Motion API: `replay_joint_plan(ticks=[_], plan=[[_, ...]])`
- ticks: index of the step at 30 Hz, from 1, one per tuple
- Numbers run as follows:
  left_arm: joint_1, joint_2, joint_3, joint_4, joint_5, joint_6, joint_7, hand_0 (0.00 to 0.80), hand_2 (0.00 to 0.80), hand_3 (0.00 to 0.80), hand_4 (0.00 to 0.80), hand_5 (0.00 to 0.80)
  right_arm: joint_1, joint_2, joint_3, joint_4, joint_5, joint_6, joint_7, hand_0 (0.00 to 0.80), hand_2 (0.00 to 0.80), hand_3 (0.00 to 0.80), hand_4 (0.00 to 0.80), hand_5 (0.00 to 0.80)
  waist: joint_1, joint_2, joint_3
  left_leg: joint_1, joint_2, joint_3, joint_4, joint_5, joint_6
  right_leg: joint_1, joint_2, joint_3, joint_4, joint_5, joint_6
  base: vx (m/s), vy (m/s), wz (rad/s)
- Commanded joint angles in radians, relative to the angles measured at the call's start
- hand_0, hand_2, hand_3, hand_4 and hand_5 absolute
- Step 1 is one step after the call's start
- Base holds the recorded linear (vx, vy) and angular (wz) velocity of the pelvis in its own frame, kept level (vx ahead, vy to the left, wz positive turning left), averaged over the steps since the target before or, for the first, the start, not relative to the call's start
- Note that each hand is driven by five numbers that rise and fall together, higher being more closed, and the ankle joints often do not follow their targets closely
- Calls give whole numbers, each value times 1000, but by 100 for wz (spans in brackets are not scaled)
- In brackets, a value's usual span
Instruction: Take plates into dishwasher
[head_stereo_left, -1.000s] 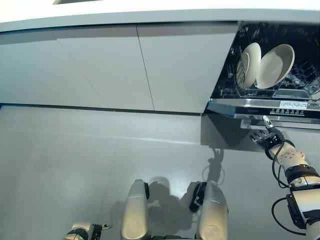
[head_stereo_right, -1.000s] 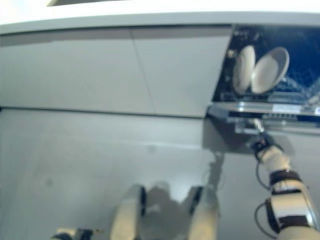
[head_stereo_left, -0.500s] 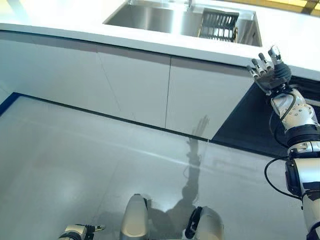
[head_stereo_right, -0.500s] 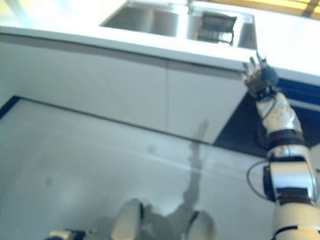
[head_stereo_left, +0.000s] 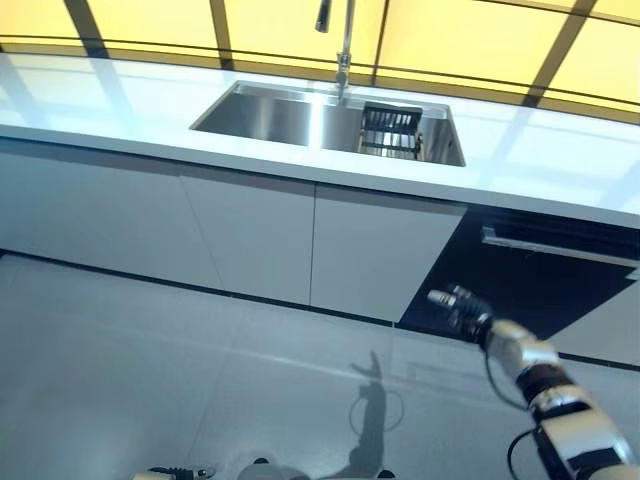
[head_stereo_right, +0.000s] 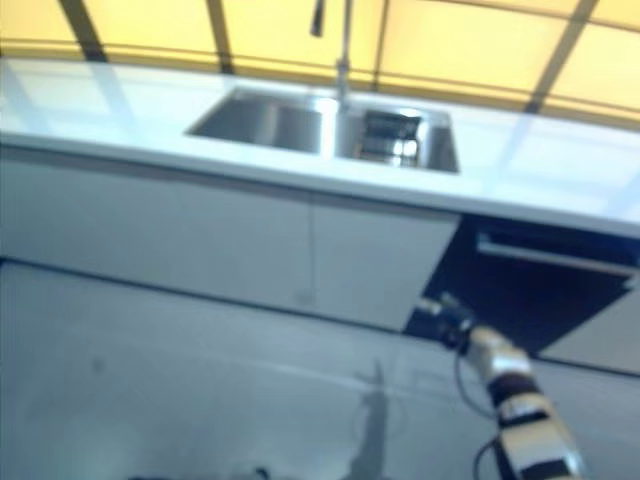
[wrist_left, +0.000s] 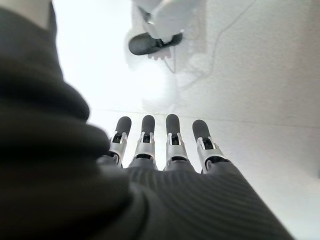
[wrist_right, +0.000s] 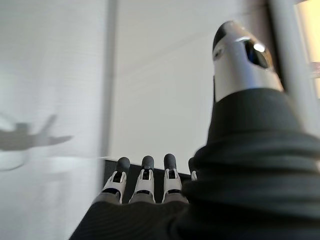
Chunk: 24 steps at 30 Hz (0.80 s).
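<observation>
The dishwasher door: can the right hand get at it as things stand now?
Probably yes. The right hand hangs open and empty in front of the dark dishwasher door, below the handle, with nothing between them.

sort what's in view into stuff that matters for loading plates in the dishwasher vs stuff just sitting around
Belongs to the job:
- dishwasher, dark front under the counter, door up
- right hand, open, empty, low in front of it
- left hand, open, empty

No plates in view.

Just there:
- sink
- dark rack in the sink
- tap
- white cabinet doors
</observation>
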Motion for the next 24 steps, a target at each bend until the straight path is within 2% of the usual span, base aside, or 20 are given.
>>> replay_joint_plan(ticks=[1, 4, 5, 7, 8, 10, 12, 15, 24], plan=[[-19, -14, -19, 26, 3, -42, -21, 0, 0, 0, 0, 0, 49, 69, -26, -2, 101, -73, 31, 0, 0, 0, 0, 0, -21, 14, 8, 13, -12, 29, -78, 32, 19, 28, 25, -10, -38, 2, 4, -43, 75, -7], [-12, -42, -8, 31, -3, -60, -47, 0, 0, 0, 0, 0, 152, 156, -35, 97, -6, -125, -14, 0, 0, 0, 0, 0, -42, 17, 0, 24, -17, 37, -74, 21, 30, 28, 25, -3, -24, -6, 2, -6, 59, -6], [-10, -46, -7, 30, -4, -59, -49, 0, 0, 0, 0, 0, 165, 165, -36, 117, -12, -118, -20, 0, 0, 0, 0, 0, -45, 17, -2, 26, -16, 40, -75, 21, 31, 29, 25, -3, -23, -7, 2, 16, 42, 1], [-5, -71, 1, 48, 11, -67, -71, 0, 0, 0, 0, 0, 212, 203, -74, 251, -38, -77, -17, 0, 0, 0, 0, 0, -57, 20, -8, 34, -17, 46, -76, 16, 34, 36, 23, 0, -31, -5, 4, 10, 15, -1], [-5, -72, 1, 50, 13, -67, -72, 0, 0, 0, 0, 0, 212, 204, -76, 258, -45, -76, -19, 0, 0, 0, 0, 0, -57, 20, -8, 35, -17, 46, -76, 16, 34, 37, 23, 0, -31, -5, 4, 0, 0, 0], [0, -90, 5, 68, 22, -77, -73, 0, 0, 0, 0, 0, 228, 220, -81, 350, -164, -57, -69, 0, 0, 0, 0, 0, -62, 22, -11, 43, -20, 47, -77, 8, 38, 42, 23, 4, -32, -7, 4, 32, 16, -4], [8, -110, 16, 77, 55, -115, -91, 0, 0, 0, 0, 0, 247, 230, -93, 420, -181, 16, -169, 0, 0, 0, 0, 0, -64, 26, -12, 53, -18, 50, -75, 1, 41, 48, 21, 8, -32, -9, 6, 55, 8, -17], [9, -123, -4, 78, 71, -144, -116, 0, 0, 0, 0, 0, 255, 218, -110, 448, -187, 61, -198, 0, 0, 0, 0, 0, -68, 32, -13, 63, -16, 50, -73, -7, 43, 56, 19, 13, -32, -12, 8, 41, 2, -16], [2, -129, -38, 56, 59, -138, -124, 0, 0, 0, 0, 0, 244, 230, -56, 414, -260, 19, -156, 0, 0, 0, 0, 0, -85, 32, -20, 81, -17, 52, -76, -19, 48, 59, 24, 36, -31, -21, 10, 24, -7, -8]])
